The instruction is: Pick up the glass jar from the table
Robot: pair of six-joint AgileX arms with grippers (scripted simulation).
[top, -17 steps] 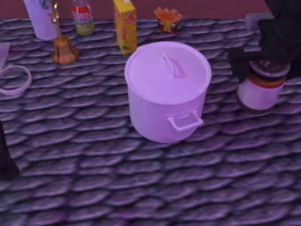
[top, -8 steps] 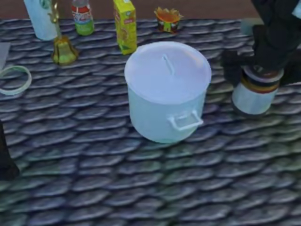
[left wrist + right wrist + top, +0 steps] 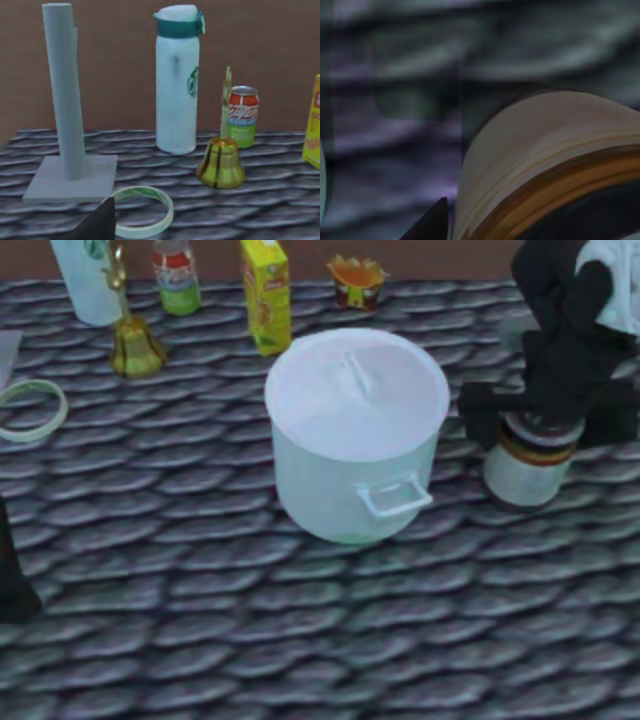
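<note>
Starting at the table's [image 3: 200, 640] left edge: left gripper [image 3: 12, 580] parked there, only a dark sliver visible, finger state not determinable. Near the far-left corner, a grey stand [image 3: 65, 130], a ring of tape [image 3: 30, 410], a white flask [image 3: 85, 275], a brass bell [image 3: 133, 345] and a red-and-green can [image 3: 176, 278]. Further right along the far edge, a yellow carton [image 3: 266, 295] and a small orange snack pack [image 3: 356, 280]. At mid-table, a large white lidded pot [image 3: 355, 430], side handle facing the near edge. Near the right edge, just beside the pot but apart from it, the glass jar [image 3: 525, 465], upright, long axis vertical, lid end pointing up, white label below a brown neck band. Directly over the jar's top, right gripper [image 3: 540, 415], fingers [image 3: 478, 412] spread either side of the lid; contact with the jar not determinable. Jar base resting on or just above the table: not determinable.
</note>
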